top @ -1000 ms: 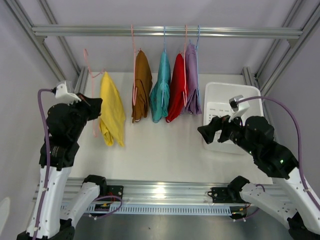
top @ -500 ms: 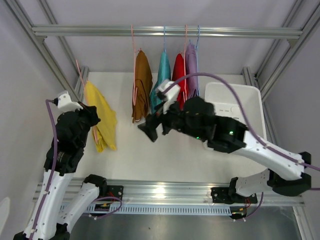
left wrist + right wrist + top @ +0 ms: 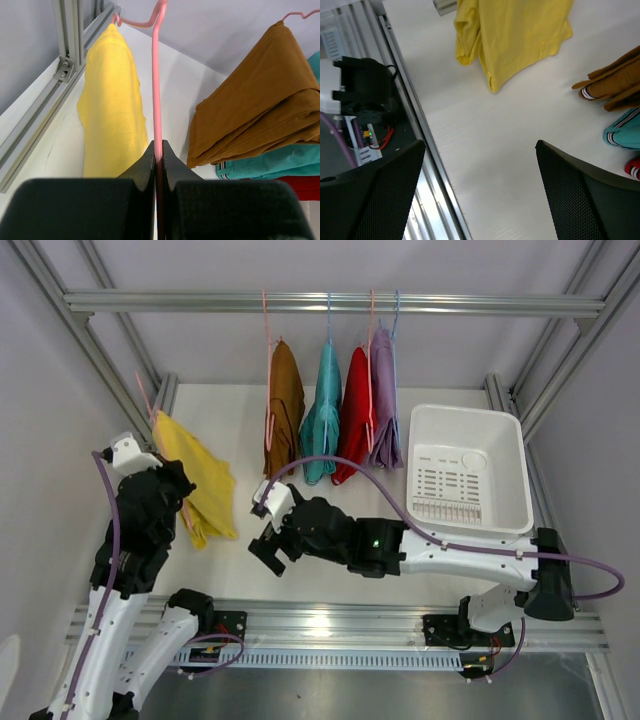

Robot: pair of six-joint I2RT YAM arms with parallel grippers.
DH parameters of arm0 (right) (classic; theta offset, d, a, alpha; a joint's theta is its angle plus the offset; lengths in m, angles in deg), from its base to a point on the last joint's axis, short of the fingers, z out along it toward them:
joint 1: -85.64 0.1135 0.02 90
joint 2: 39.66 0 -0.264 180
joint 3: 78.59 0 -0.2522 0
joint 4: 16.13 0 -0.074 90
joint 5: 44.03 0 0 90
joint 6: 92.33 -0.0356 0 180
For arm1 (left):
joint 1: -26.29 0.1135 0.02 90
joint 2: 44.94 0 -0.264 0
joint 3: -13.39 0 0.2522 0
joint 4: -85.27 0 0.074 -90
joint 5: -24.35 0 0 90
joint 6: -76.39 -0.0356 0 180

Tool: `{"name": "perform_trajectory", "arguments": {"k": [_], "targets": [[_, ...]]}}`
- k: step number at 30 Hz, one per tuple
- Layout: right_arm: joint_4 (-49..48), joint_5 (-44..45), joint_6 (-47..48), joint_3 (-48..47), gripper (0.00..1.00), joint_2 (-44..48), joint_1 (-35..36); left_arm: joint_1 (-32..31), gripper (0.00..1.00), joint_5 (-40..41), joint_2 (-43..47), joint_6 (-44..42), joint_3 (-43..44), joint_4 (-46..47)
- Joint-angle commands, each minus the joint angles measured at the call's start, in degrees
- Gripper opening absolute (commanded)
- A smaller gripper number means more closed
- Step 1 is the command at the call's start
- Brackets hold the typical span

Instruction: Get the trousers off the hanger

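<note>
My left gripper is shut on the thin stem of a pink hanger, which carries the yellow trousers at the table's left, off the rail. From above, the hanger leans to the left and the yellow trousers droop beside the left gripper. Brown, teal, red and lavender trousers hang on hangers from the top rail. My right gripper stands open and empty well above the table, right of the yellow trousers.
A white basket sits at the back right. The metal rail spans the top, with slanted frame posts on both sides. The table's near aluminium edge runs just beside my right gripper's left finger.
The right arm has swung from beside the basket across to the front left, gripper still open. The left gripper has drawn the hanger and yellow trousers further left and nearer.
</note>
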Motion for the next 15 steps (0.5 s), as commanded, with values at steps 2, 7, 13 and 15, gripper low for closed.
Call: {"name": "perform_trajectory", "arguments": {"k": [2, 7, 13, 15], "targets": [[-18.7, 3.3, 1.0, 6.0, 0.92, -1.9, -0.5, -0.4, 0.0, 2.7, 1.1, -1.4, 0.9, 7.2], [-23.0, 3.9, 0.7, 3.4, 0.81, -7.4, -2.2, -0.4, 0.0, 2.1, 0.7, -0.6, 1.0, 6.4], [-28.3, -1.5, -2.5, -1.4, 0.7, -15.4, -5.0, -0.4, 0.0, 1.3, -0.9, 0.0, 1.1, 5.7], [-29.4, -3.5, -3.6, -2.6, 0.69, -17.1, -5.7, -0.4, 0.0, 1.4, -1.0, 0.1, 1.2, 5.5]]}}
